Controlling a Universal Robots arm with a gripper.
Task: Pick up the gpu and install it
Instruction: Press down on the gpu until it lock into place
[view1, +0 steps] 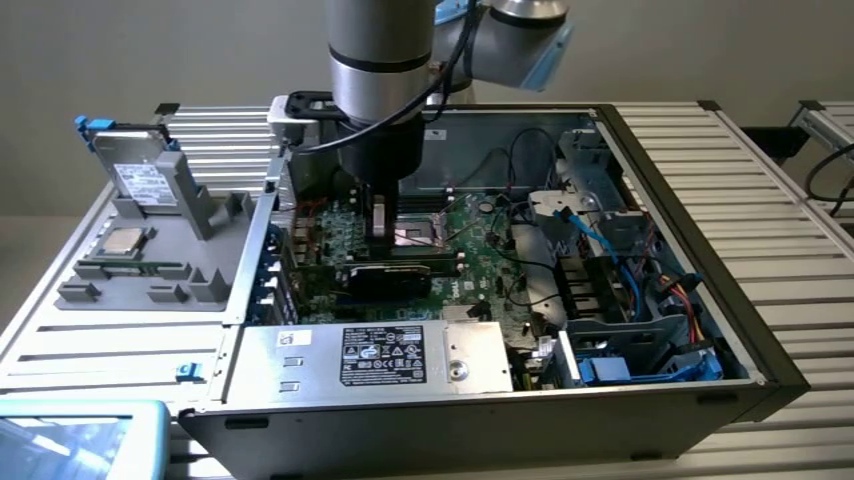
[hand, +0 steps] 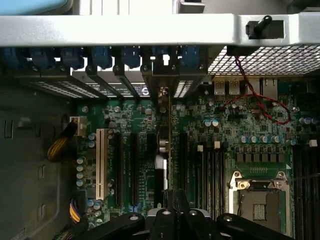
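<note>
Open black-and-silver desktop PC case (view1: 747, 330) lying on its side on slatted metal bench (view1: 787, 200); green motherboard (view1: 467, 250) exposed inside. Silver-grey robot arm (view1: 380, 60) reaches straight down into case, over expansion-slot area. Grey plastic parts tray (view1: 147, 270) on exterior view's left, outside case, w/ grey boxy drive (view1: 140, 175) standing in it. Silver PSU box w/ black label (view1: 380, 355) at case's near edge. Black gripper (hand: 172, 197) pressed together, holding nothing, just above black gpu card (hand: 164, 150); card stands upright in long black slot (hand: 150, 165), silver end bracket (hand: 165, 75) at rear blue-tabbed bays. Can't tell if fully seated. Empty square CPU socket (hand: 260, 200) just beside.
</note>
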